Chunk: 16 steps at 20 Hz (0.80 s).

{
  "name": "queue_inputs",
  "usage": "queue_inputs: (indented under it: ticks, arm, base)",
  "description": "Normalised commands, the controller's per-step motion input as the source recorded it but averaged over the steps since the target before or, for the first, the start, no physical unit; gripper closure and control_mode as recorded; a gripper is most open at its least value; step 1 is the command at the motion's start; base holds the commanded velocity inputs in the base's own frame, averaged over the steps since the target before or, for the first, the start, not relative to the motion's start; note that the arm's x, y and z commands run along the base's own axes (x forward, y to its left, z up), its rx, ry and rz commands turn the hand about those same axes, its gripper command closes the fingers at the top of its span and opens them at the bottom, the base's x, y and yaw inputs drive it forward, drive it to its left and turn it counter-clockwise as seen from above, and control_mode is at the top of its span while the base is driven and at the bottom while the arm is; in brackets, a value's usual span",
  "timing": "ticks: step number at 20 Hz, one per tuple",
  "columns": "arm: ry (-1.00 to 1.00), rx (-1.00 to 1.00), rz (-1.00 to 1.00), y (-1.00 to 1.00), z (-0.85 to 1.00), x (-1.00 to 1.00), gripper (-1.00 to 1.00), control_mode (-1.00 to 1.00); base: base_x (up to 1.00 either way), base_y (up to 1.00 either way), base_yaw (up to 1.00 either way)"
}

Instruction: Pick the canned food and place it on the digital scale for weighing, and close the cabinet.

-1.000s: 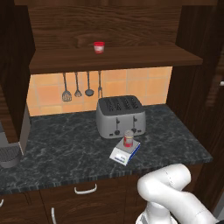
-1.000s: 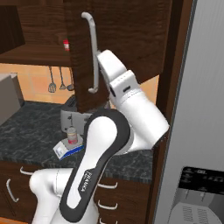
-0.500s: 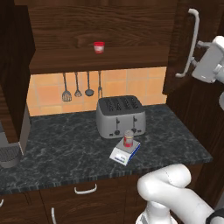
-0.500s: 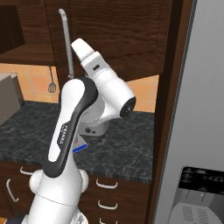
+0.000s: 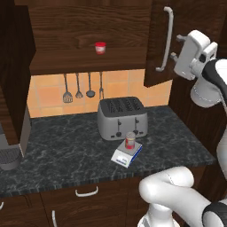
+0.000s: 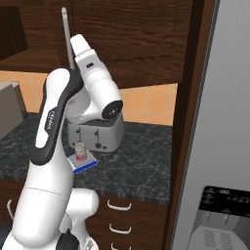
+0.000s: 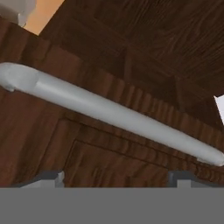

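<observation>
The canned food (image 5: pixel 130 140) stands upright on the digital scale (image 5: pixel 123 157), in front of the toaster; both also show as the can (image 6: pixel 80 151) on the scale (image 6: pixel 87 165). The cabinet's right door (image 5: pixel 155 48) stands partly swung in, its silver bar handle (image 5: pixel 166 40) facing me. My gripper (image 5: pixel 176 47) is open right beside that door's outer face, close to the handle. In the hand view the handle (image 7: pixel 109 113) runs slantwise across the wood, and my gripper (image 7: pixel 116 179) has its tips spread wide with nothing between them.
A silver toaster (image 5: pixel 123 117) sits behind the scale. A red-and-white cup (image 5: pixel 100 47) stands on the cabinet shelf. The left cabinet door (image 5: pixel 15 66) stands open. Utensils (image 5: pixel 79 86) hang on the back wall. A tall fridge (image 6: pixel 224 146) stands at the right.
The arm has swung left with the right cabinet door, which has turned further toward shut. The can and the scale have stayed put.
</observation>
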Motion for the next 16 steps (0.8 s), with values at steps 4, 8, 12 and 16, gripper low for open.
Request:
queue_inputs:
  ticks: [4, 8, 12, 16]
  arm:
    - [0.03, 0.09, 0.00, 0.00, -0.11, 0.71, -1.00, -1.00]
    - [0.04, 0.06, 0.00, 0.00, -0.23, 0.84, -1.00, -1.00]
    - [0.00, 0.00, 0.00, 0.00, -0.21, 0.78, -1.00, -1.00]
    - [0.00, 0.00, 0.00, 0.00, -0.17, 0.70, -1.00, -1.00]
  base:
    - [0.00, 0.00, 0.00]
    - [0.00, 0.00, 0.00]
    - [0.00, 0.00, 0.00]
    - [0.00, 0.00, 0.00]
